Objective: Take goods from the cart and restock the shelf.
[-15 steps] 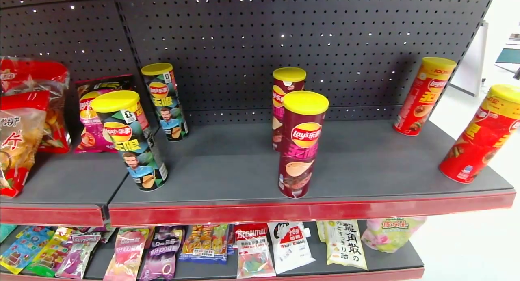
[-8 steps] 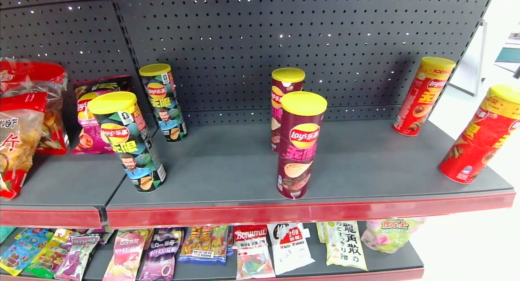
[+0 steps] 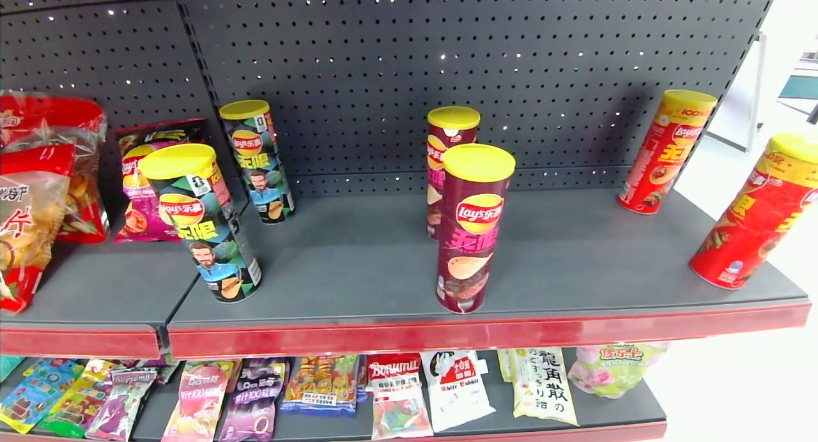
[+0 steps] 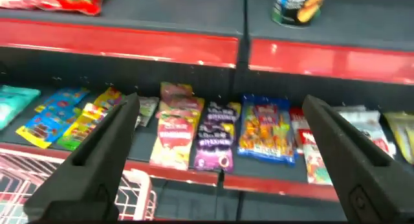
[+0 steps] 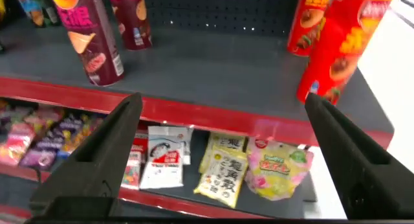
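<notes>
6 chip cans (image 3: 473, 231) on shelf (image 3: 358, 263), bags (image 3: 32, 205) at L

Dark shelf (image 3: 562, 263) carrying six upright chip cans (image 3: 473, 237), snack bags (image 3: 38, 193) standing at left, candy packets (image 3: 396, 391) lying on lower shelf (image 3: 613, 411)

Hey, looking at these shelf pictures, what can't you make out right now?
1. Cart: left wrist view, cut off by the bottom edge and a finger of the left hand; its goods are hidden.
2. Rear maroon chip can: head view, lower part behind the front maroon chip can.
3. Lower-shelf snack packets: head view, tops under the red shelf lip.
4. Red snack bags: head view, cut by the left edge.
</notes>
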